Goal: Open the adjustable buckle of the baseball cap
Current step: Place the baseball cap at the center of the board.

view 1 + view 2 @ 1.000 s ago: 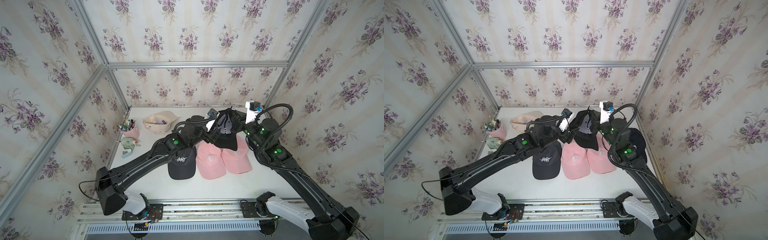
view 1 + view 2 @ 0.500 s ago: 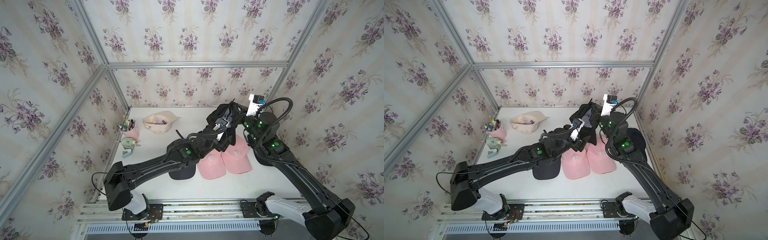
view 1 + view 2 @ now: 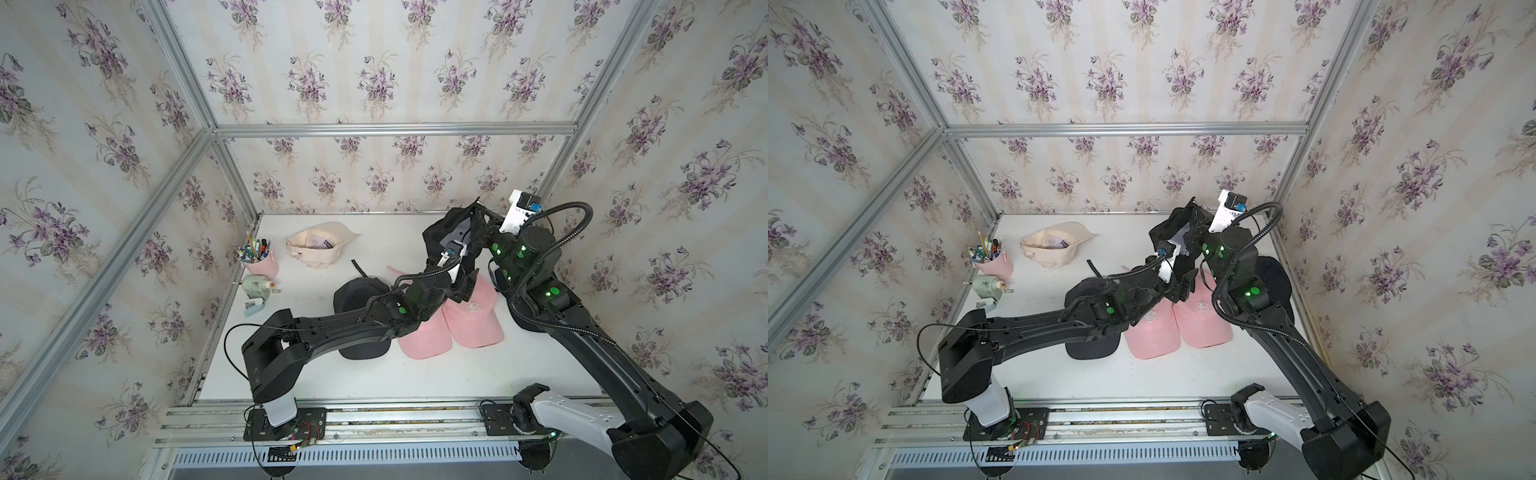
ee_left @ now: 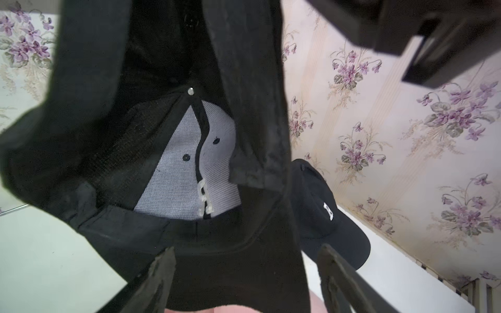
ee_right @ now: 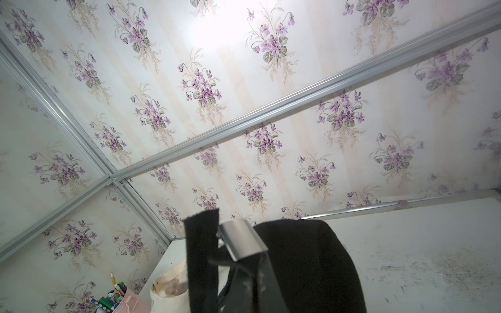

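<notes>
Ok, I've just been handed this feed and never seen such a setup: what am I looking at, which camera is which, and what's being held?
Two black robot arms stand at the front of a white table. Two pictures look down from two overhead cameras; the other two come from a camera on each arm's wrist. The right fingers are shut on a black cap, held up in the air; the right wrist view shows its strap and metal buckle. The left fingers are open, close to that cap's brim. On the table: two pink caps, a second black cap, a dark cap by the wall, a cream cap and a cup of pens.
</notes>
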### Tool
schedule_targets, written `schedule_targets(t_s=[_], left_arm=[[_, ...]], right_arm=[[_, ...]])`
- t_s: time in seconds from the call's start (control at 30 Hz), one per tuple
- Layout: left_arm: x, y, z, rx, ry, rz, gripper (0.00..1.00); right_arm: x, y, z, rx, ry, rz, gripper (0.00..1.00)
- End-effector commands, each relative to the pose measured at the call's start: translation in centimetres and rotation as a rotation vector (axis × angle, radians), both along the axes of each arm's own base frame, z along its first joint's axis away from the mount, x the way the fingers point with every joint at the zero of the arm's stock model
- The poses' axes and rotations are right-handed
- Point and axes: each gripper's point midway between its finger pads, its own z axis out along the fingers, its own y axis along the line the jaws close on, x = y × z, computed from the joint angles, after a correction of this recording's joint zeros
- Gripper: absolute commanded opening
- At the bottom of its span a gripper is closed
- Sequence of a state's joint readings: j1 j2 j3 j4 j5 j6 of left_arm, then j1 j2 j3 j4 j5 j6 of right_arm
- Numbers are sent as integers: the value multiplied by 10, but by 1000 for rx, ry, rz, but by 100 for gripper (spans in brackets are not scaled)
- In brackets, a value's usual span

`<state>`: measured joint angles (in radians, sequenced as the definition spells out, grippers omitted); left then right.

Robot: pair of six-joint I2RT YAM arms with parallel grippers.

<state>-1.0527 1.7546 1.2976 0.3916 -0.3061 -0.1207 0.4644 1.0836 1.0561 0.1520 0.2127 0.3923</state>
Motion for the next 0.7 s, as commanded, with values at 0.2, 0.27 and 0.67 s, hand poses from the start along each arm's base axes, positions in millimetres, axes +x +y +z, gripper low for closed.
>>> schedule_targets(t_s=[0.2, 0.27, 0.67], left_arm=[[20, -15, 6, -42, -67, 81, 76], [22, -13, 1, -27, -71, 96, 69], [15, -13, 0, 36, -126, 46, 24]], right_arm=[[-5, -12, 8, 75, -23, -61, 0], [-7, -14, 8, 76, -25, -68, 0], [-5, -8, 2, 70, -10, -41, 0]])
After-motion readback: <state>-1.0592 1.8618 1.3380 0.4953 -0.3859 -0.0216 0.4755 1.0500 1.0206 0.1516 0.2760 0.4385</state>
